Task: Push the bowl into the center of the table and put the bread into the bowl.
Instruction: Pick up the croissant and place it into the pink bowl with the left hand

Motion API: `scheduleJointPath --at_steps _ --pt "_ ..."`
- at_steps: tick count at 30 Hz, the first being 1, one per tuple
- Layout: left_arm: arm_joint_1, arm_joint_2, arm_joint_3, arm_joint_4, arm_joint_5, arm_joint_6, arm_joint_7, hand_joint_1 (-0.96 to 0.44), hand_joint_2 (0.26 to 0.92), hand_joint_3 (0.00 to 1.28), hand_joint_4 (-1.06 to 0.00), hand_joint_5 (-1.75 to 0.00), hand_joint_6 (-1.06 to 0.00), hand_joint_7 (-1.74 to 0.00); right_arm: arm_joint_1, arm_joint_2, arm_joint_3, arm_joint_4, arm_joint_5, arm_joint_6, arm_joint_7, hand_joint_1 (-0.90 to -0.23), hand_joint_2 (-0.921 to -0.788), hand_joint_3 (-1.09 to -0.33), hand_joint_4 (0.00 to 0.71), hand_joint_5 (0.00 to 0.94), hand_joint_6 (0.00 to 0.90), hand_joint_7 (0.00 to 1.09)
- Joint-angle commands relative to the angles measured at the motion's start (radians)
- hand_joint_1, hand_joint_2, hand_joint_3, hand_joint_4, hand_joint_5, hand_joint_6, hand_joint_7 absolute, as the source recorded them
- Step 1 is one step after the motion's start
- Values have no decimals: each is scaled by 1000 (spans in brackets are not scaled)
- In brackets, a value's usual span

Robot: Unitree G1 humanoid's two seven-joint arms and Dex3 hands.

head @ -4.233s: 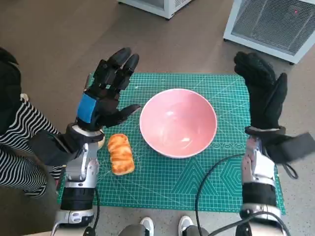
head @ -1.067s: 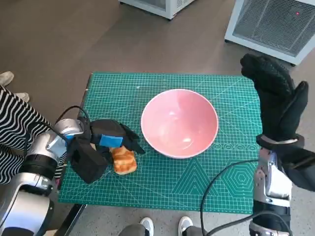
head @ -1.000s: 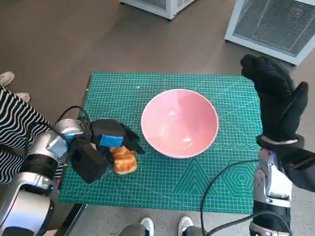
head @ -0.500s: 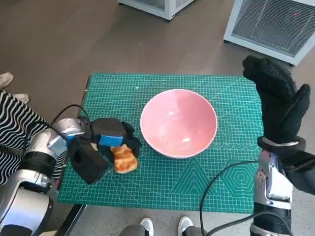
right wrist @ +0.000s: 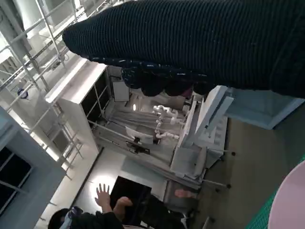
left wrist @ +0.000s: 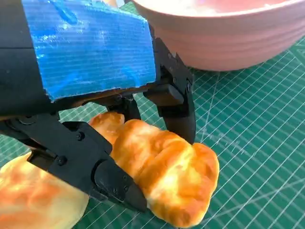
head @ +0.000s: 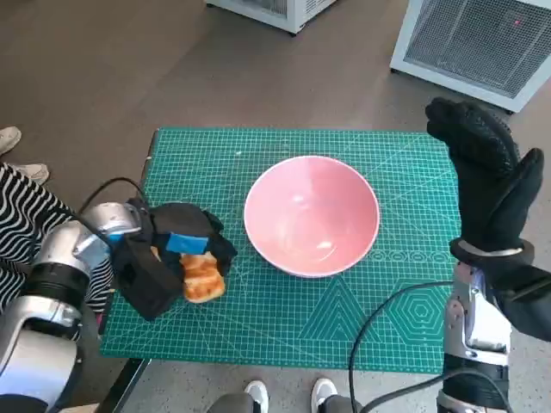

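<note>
One pink bowl (head: 312, 215), two pieces of bread (head: 202, 275), two hands.

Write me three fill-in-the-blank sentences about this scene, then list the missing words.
1. The left hand grips the ____.
2. The pink bowl holds ____.
3. The right hand is raised beside the green ____, holding nothing.

Missing words: bread; nothing; mat
</note>
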Motion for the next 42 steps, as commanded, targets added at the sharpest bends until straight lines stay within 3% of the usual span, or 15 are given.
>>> scheduleJointPath --at_steps 1,8,13,16,24,36,42 --pt "2 51 60 -121 -185 47 -140 0 920 35 -686 -1037 -718 -1195 18 2 3 12 -9 6 -2 -688 -921 -703 146 0 57 498" --pt "-16 83 155 -342 -457 235 -329 1 920 34 -699 -1022 -704 -1210 20 1 3 -2 0 15 -1 -688 -921 -702 146 1 56 501" --pt "-47 68 226 -454 -538 351 -353 1 920 50 -676 -1053 -690 -1221 19 0 2 -5 3 19 1 -688 -921 -702 146 0 56 502" --pt "-77 21 258 -489 -548 386 -311 1 920 60 -658 -1085 -681 -1218 18 2 3 -3 4 18 1 -689 -921 -702 147 1 56 503" --pt "-151 -156 280 -449 -487 351 -151 1 920 45 -669 -1102 -701 -1170 19 4 4 1 3 11 3 -689 -921 -700 147 1 56 505" --pt "-299 -330 193 -124 -257 225 48 1 920 43 -685 -1079 -690 -1183 27 7 5 7 5 1 7 -685 -921 -699 147 1 57 506" --pt "-363 -403 130 30 -143 226 133 0 921 72 -652 -1121 -654 -1213 41 6 3 -6 5 3 3 -687 -921 -701 144 0 57 506"
